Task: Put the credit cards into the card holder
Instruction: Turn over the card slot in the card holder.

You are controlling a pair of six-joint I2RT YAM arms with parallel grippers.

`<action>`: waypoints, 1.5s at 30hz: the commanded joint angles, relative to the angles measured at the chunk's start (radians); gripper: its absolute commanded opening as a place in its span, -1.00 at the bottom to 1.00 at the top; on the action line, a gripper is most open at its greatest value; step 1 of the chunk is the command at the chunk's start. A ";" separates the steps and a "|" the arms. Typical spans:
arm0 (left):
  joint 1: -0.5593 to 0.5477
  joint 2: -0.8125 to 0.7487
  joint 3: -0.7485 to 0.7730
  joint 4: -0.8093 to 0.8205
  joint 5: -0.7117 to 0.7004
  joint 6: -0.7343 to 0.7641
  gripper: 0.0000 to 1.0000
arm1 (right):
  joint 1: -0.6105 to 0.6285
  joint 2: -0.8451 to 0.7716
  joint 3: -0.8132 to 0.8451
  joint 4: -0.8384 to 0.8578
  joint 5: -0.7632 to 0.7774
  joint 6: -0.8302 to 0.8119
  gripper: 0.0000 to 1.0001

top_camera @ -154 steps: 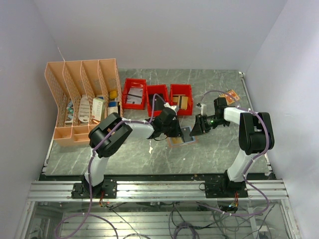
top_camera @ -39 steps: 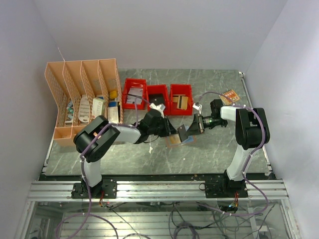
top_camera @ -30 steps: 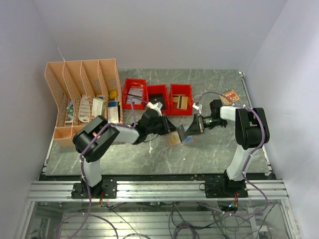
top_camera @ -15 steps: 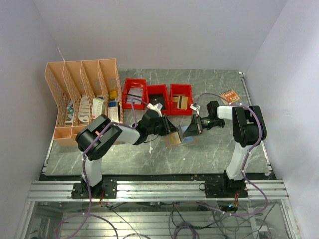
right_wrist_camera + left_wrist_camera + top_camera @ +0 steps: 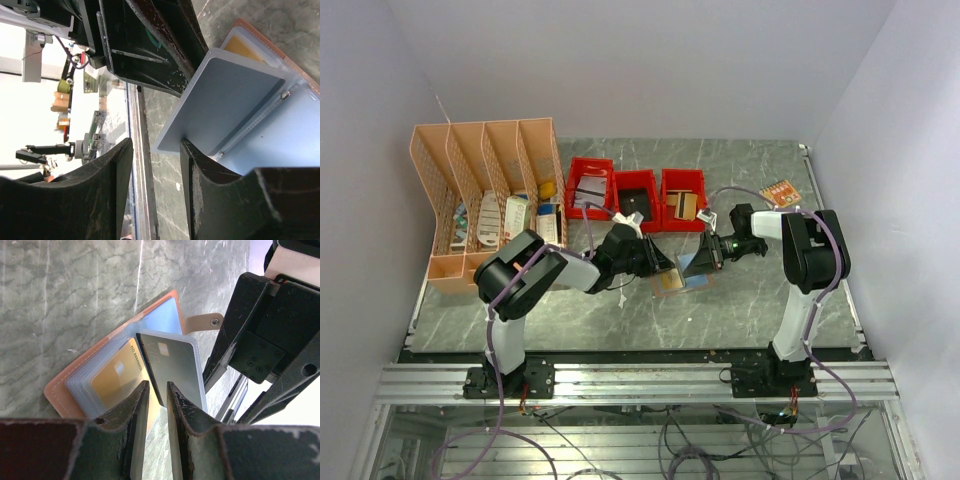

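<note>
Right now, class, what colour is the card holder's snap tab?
The snap tab is tan-brown, matching the card holder cover; clearest in the left wrist view.

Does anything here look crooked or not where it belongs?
Yes: a grey card stands tilted over the open card holder, tucked in its clear sleeve, with the left gripper part open beside it. The gold card lies flat inside.

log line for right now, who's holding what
phase: insertion | left gripper: part open beside grey card, already in card holder sleeve | right gripper: open at holder | gold card: sleeved
</note>
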 commanded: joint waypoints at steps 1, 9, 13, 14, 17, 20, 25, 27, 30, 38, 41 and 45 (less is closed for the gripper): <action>0.010 -0.007 -0.017 0.036 0.008 0.007 -0.37 | 0.017 0.013 0.017 -0.020 -0.024 -0.029 -0.14; 0.013 -0.022 -0.034 0.033 0.004 0.007 -0.37 | 0.035 0.015 0.018 -0.016 -0.016 -0.030 -0.15; 0.014 -0.030 -0.039 0.028 0.002 0.010 -0.37 | 0.037 0.015 0.022 -0.021 -0.006 -0.033 -0.15; 0.014 -0.032 -0.040 0.027 0.001 0.011 -0.37 | 0.038 0.016 0.024 -0.027 -0.003 -0.038 -0.15; 0.014 -0.039 -0.045 0.021 -0.001 0.014 -0.37 | 0.037 0.013 0.031 -0.041 0.006 -0.056 -0.15; 0.013 -0.046 -0.048 0.017 -0.006 0.021 -0.37 | 0.038 0.005 0.035 -0.048 0.027 -0.072 -0.16; 0.014 -0.052 -0.040 -0.002 -0.010 0.036 -0.36 | 0.037 -0.022 0.023 -0.008 0.059 -0.047 -0.16; 0.014 -0.063 -0.039 -0.022 -0.018 0.047 -0.37 | 0.038 -0.034 0.021 0.002 0.068 -0.044 -0.16; 0.013 -0.088 -0.053 -0.052 -0.039 0.065 -0.37 | 0.037 -0.053 0.018 0.012 0.082 -0.041 -0.16; 0.014 -0.179 -0.074 -0.159 -0.098 0.133 -0.36 | 0.037 -0.108 0.009 0.040 0.122 -0.040 -0.17; 0.013 -0.211 -0.077 -0.195 -0.113 0.154 -0.35 | 0.036 -0.132 0.004 0.048 0.135 -0.042 -0.16; 0.014 -0.248 -0.065 -0.267 -0.137 0.205 -0.35 | 0.033 -0.160 0.001 0.048 0.145 -0.056 -0.16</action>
